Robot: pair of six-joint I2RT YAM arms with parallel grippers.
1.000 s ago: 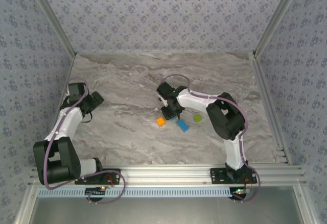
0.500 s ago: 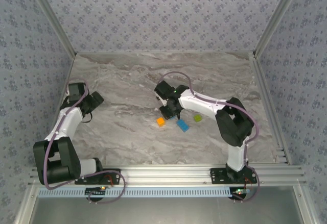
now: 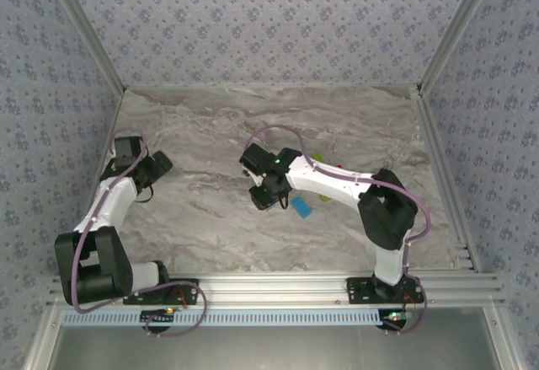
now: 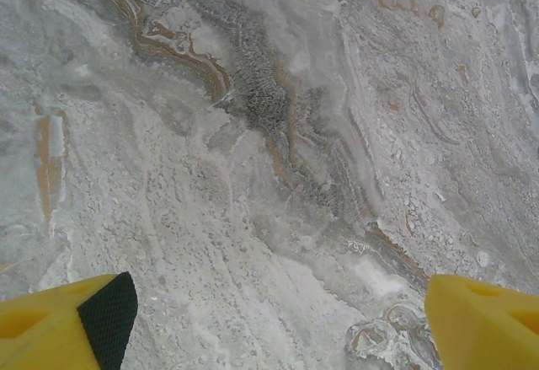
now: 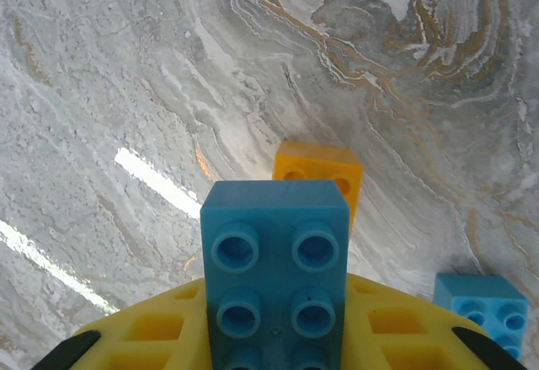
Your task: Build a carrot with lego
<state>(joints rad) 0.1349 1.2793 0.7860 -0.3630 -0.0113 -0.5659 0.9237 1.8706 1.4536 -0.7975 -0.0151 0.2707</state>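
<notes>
– Near the counter's [image 3: 210, 235] middle, what's obscured?
– From above, the right end effector [image 3: 268, 193] covers its load, and a lime-green brick [image 3: 317, 158] barely peeks out, I think.
– And its wrist view?
– It pinches a blue brick [image 5: 274, 269] just before an orange brick [image 5: 318, 176]. A second blue brick [image 5: 480, 302] is cropped. The left end effector [image 4: 278, 311] is spread wide near the left edge.

Bright, even light fell from overhead, leaving only faint, soft shadows on the bench [image 3: 210, 227]. In the right wrist view, white glare streaks crossed the polished marble at left, while the blue lego brick [image 5: 275, 260] near the lens was sharp. The top view looked slightly soft.
</notes>
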